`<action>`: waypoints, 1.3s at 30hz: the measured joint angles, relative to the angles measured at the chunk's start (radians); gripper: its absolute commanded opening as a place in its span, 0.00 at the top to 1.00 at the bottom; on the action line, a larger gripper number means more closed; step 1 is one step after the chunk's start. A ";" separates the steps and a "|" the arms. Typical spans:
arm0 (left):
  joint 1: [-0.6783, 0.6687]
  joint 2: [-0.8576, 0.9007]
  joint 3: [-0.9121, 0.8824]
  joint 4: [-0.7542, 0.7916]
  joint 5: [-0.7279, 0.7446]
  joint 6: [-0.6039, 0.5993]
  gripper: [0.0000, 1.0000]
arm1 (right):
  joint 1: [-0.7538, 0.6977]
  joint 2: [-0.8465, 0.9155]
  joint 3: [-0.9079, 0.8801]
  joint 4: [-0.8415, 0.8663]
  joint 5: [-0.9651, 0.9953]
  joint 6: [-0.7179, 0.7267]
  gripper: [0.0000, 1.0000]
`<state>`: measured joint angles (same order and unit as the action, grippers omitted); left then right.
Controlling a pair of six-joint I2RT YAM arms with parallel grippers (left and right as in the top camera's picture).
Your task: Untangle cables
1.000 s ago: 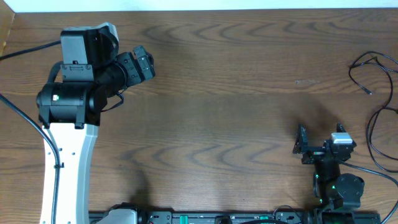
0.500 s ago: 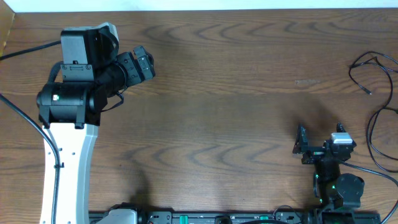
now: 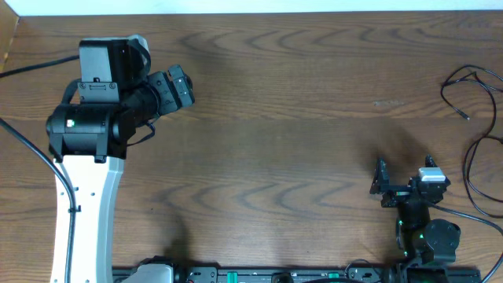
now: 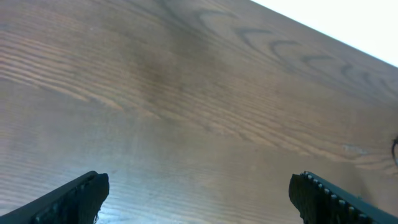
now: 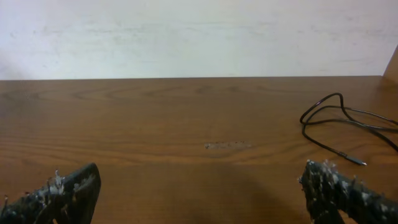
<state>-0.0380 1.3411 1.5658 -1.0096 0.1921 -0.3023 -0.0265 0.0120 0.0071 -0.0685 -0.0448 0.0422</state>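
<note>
A thin black cord (image 3: pixel 458 88) lies in loose loops at the table's far right edge. It also shows in the right wrist view (image 5: pixel 331 118), with a small plug end on the wood. The white cord is out of view. My left gripper (image 3: pixel 179 83) is open and empty at the far left, over bare wood (image 4: pixel 199 186). My right gripper (image 3: pixel 405 174) is open and empty near the front right, left of the cord, and its fingers (image 5: pixel 200 177) are wide apart over bare wood.
Another black loop (image 3: pixel 471 177) lies at the right edge beside the right arm's base. A pale scuff (image 5: pixel 227 145) marks the wood ahead of the right gripper. A white wall (image 5: pixel 199 37) bounds the table's far side.
My left gripper has shifted slightly back toward its arm. The right arm and the cord have not moved.
</note>
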 measured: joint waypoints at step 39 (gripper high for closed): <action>0.000 -1.323 -1.516 1.106 -0.230 0.085 0.02 | 0.000 0.000 0.000 0.000 0.000 0.003 0.01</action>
<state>-0.0380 0.0181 0.0498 0.0959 -0.0380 -0.2169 -0.0265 0.0120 0.0071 -0.0685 -0.0448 0.0448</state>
